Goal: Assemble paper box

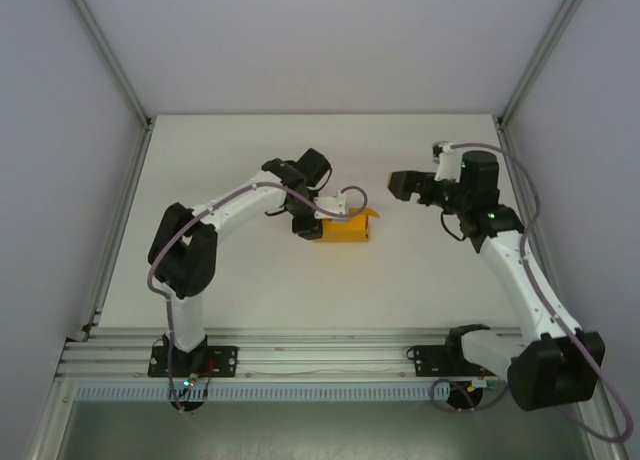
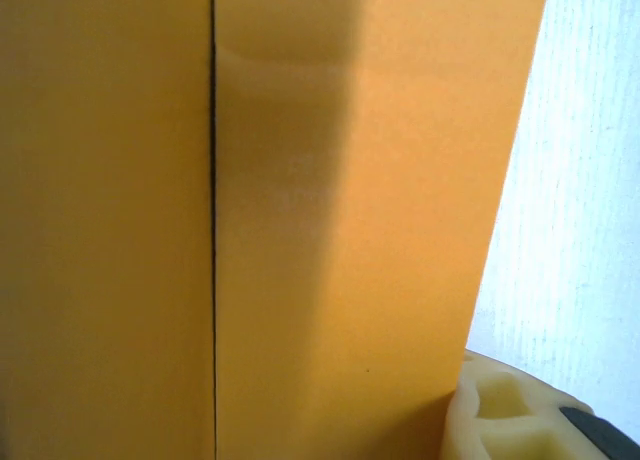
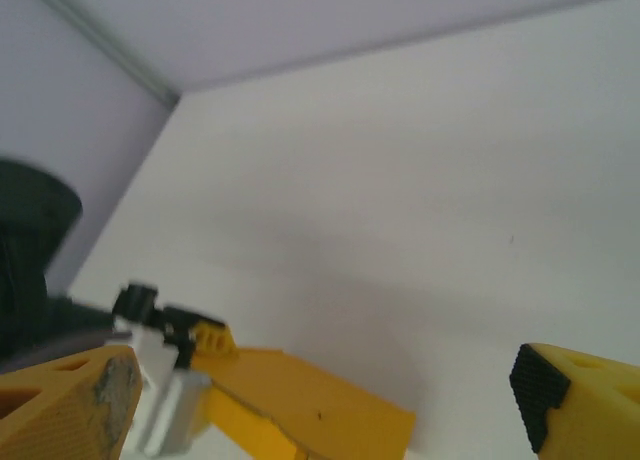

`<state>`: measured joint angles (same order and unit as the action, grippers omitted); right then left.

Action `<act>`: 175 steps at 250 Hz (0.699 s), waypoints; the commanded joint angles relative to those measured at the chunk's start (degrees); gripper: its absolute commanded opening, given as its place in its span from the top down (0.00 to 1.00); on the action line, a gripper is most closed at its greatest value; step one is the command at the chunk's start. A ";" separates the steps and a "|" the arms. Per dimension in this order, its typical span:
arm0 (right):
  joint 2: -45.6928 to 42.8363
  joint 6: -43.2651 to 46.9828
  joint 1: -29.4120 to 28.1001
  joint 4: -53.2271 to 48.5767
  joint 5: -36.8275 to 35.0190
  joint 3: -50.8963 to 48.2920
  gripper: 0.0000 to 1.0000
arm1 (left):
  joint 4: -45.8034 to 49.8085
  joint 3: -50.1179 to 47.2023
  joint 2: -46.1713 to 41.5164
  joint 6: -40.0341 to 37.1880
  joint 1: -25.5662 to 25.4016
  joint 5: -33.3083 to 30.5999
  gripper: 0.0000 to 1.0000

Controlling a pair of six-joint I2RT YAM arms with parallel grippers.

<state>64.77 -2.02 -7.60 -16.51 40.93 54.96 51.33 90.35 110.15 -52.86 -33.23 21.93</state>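
The orange paper box (image 1: 347, 228) lies near the middle of the white table, with one flap raised at its right end. My left gripper (image 1: 320, 220) is shut on the box's left end. In the left wrist view the orange card (image 2: 300, 230) is very close, with a dark seam down it and one pale finger (image 2: 510, 415) at the bottom right. My right gripper (image 1: 400, 185) hovers to the right of the box, apart from it and open. In the right wrist view its fingers (image 3: 75, 405) stand wide, and the box (image 3: 310, 405) lies beyond them.
White enclosure walls stand on three sides, with metal posts at the back corners (image 1: 505, 115). An aluminium rail (image 1: 320, 355) runs along the near edge and carries both arm bases. Bare table (image 1: 300, 290) lies in front of the box.
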 commanded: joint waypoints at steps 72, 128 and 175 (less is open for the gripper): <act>16.37 26.63 -6.92 -25.17 2.08 14.43 0.36 | 11.24 6.99 6.55 -1.33 0.35 2.28 0.63; 20.10 27.92 -11.09 -28.37 -5.07 16.48 0.46 | 12.84 8.95 8.18 -0.02 0.27 1.09 0.63; 22.30 25.32 -11.82 -26.42 -9.09 17.70 0.65 | 14.10 11.38 9.67 1.17 0.10 0.03 0.63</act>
<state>85.95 23.68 -19.27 -42.26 35.68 70.26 60.82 100.64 117.40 -52.60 -32.91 23.44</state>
